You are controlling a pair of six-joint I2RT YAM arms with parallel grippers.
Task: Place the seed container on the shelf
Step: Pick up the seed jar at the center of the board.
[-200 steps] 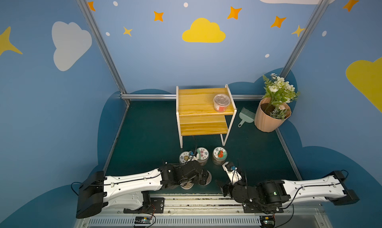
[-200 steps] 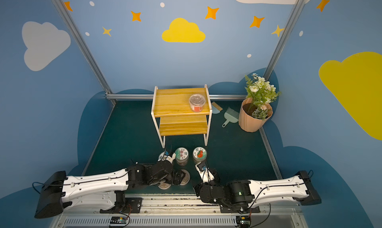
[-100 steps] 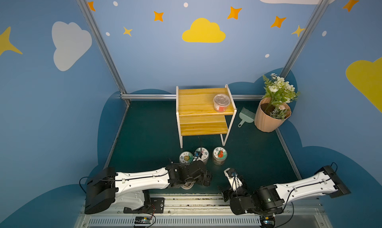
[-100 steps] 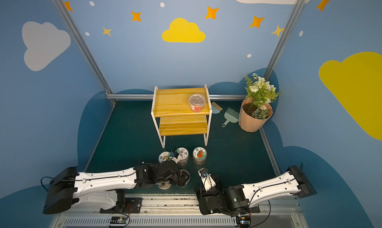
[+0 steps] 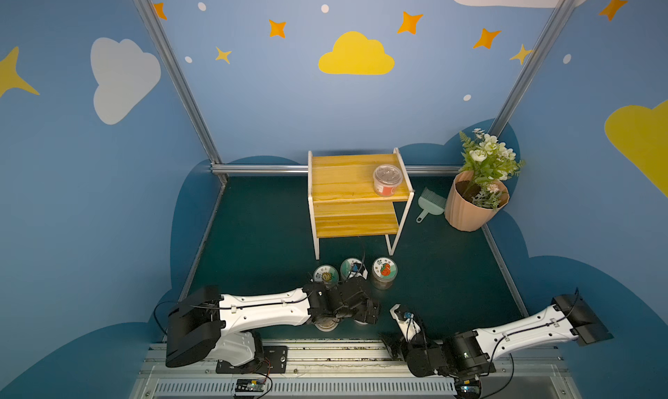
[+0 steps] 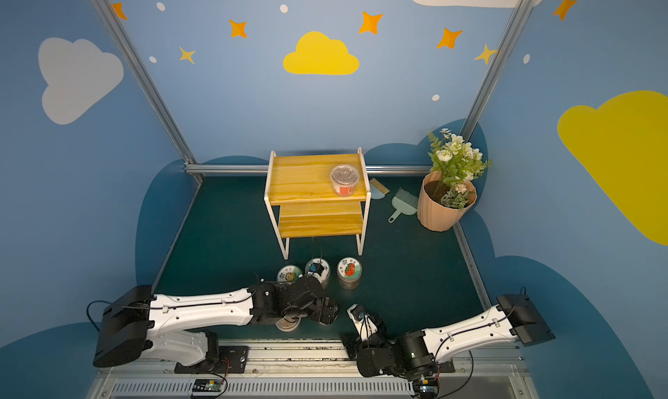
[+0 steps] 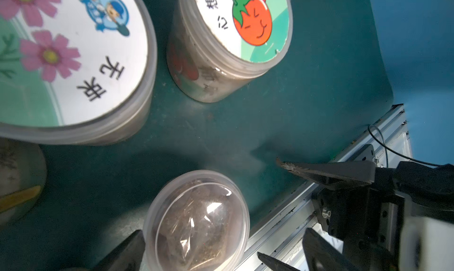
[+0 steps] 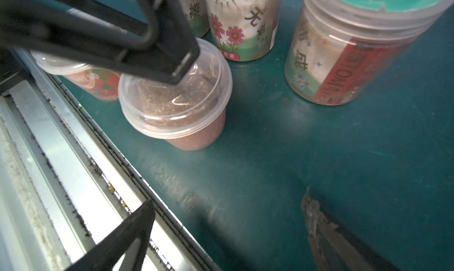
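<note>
right end effector (image 8: 228, 196) is nearest, hanging over the front edge of the green desk (image 8: 319, 147) where it meets the metal rail (image 8: 61, 171). its jaws are spread wide with nothing between them. just past it the left end effector (image 7: 223, 233) is open too, straddling the seed container (image 7: 196, 220), a clear cup with a domed lid that's standing on the desk. one finger is just beside its rim and the other is well clear of it. a strawberry-print cup (image 8: 98, 83) stands next to it, on the side away from the right arm. further back there's a row of three jars: yellow-flower jar (image 5: 325, 273), cosmos jar (image 7: 73, 61), tomato jar (image 7: 245, 24). behind them is the shelf (image 5: 347, 183), with a lidded tub (image 5: 387, 179) with a red label on the right end of its top plank. a mint dustpan (image 5: 430, 203) and a flowerpot (image 5: 470, 209) sit off to the shelf's right.
</note>
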